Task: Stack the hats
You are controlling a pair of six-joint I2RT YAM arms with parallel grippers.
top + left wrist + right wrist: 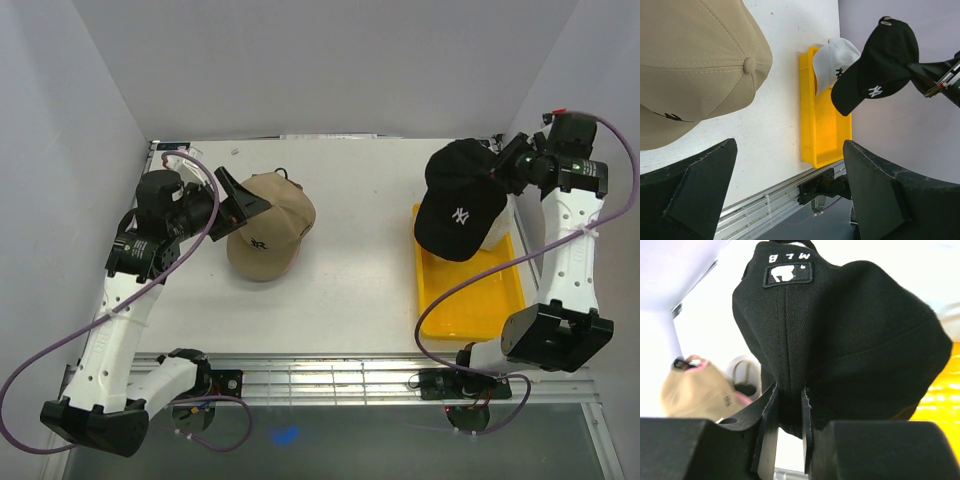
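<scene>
- We're in a robot lab test cell: plain white walls [330, 60] box in one white table [350, 290].
- We spot left arm [115, 330] and right arm [570, 260] bolted by an aluminium rail [330, 375].

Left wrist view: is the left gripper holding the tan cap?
No, the left gripper stands open with nothing between its fingers, and the tan cap lies beyond the fingertips, not between them.

Crown up on the counter [360, 260]: tan cap [265, 235], brim toward me. My right gripper [787, 415] pinches the black NY cap [460, 205] by its back, above the white cap [832, 60] in the yellow tray [470, 305].
</scene>
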